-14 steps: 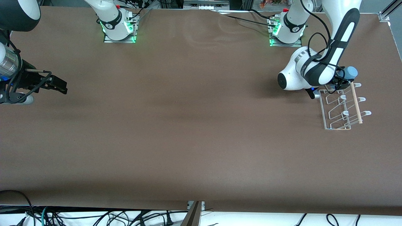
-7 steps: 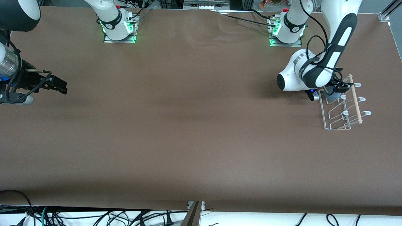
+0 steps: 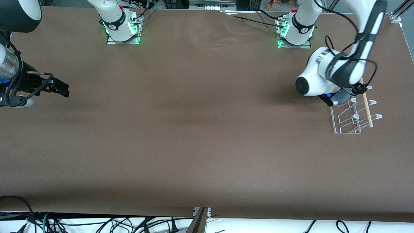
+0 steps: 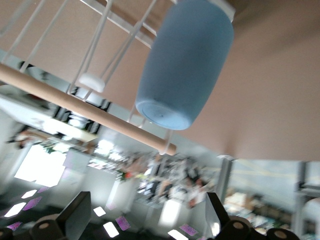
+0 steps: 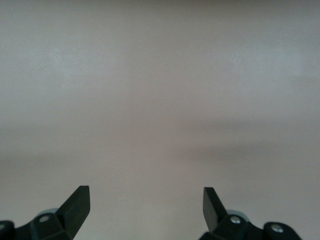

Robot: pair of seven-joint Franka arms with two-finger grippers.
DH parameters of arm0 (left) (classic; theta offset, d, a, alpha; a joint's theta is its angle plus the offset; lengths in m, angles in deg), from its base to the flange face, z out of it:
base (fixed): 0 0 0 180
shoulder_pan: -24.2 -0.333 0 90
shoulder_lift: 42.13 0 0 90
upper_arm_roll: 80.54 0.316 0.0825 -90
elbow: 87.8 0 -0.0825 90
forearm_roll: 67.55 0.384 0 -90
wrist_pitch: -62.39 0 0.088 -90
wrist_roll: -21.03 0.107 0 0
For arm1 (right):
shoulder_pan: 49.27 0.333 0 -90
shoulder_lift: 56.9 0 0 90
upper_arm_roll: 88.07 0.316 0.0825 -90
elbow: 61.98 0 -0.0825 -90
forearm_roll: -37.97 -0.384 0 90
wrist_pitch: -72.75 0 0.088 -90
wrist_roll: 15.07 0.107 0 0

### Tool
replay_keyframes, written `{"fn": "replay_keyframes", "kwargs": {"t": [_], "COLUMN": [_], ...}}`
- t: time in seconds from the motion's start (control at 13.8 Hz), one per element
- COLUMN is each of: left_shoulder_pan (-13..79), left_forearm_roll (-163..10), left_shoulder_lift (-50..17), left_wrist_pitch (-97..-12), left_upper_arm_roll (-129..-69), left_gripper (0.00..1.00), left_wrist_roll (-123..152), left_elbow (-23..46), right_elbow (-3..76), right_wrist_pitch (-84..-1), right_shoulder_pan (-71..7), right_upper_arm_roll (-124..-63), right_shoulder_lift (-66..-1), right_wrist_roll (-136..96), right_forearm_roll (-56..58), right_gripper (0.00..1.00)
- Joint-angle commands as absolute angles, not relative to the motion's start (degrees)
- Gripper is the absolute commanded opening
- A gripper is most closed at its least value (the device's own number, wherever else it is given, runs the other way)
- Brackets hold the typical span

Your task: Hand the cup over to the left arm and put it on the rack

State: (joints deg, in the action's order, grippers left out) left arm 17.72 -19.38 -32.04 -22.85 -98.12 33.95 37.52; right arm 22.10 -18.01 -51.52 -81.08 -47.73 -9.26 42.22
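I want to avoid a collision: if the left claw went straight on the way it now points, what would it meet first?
Most likely the cup, which sits on the rack straight ahead of the open left claw, with a gap between them. The rack's wooden dowel crosses just beside that line; depth is hard to judge.

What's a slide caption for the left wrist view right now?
Open left gripper clear of the light-blue cup hung on the white rack.

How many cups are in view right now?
1. The cup sits on the rack at the left arm's end, under the open left gripper. None seen elsewhere.
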Motion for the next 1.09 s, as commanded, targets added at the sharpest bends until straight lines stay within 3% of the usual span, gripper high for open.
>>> {"fn": "replay_keyframes", "kwargs": {"t": [0.0, 0.51, 0.8, 1.02], "left_shoulder_pan": [12.7, 9.5, 11.6, 23.1], "left_forearm_roll": [-32.5, -62.0, -64.0, -66.5], "left_shoulder_lift": [-33.3, -34.5, -35.1, -38.6], "left_wrist_pitch": [-23.4, -21.8, -22.8, -32.6], "left_upper_arm_roll": [-98.3, -98.6, -98.0, -84.5], "left_gripper": [1.0, 1.0, 1.0, 1.0], "left_wrist_roll": [34.1, 22.1, 22.7, 22.5], "left_elbow": [30.0, 15.0, 2.7, 4.1], "right_elbow": [22.9, 22.8, 22.8, 22.8], "right_wrist_pitch": [-18.6, -18.7, -18.7, -18.7], "right_shoulder_pan": [-52.2, -52.3, -52.4, -52.4], "right_upper_arm_roll": [-80.7, -80.8, -80.8, -80.8], "right_shoulder_lift": [-48.5, -48.2, -48.2, -48.1], "right_wrist_roll": [-10.3, -11.0, -11.0, -11.0], "right_forearm_roll": [42.1, 42.1, 42.1, 42.1], "right_gripper": [1.0, 1.0, 1.0, 1.0]}}
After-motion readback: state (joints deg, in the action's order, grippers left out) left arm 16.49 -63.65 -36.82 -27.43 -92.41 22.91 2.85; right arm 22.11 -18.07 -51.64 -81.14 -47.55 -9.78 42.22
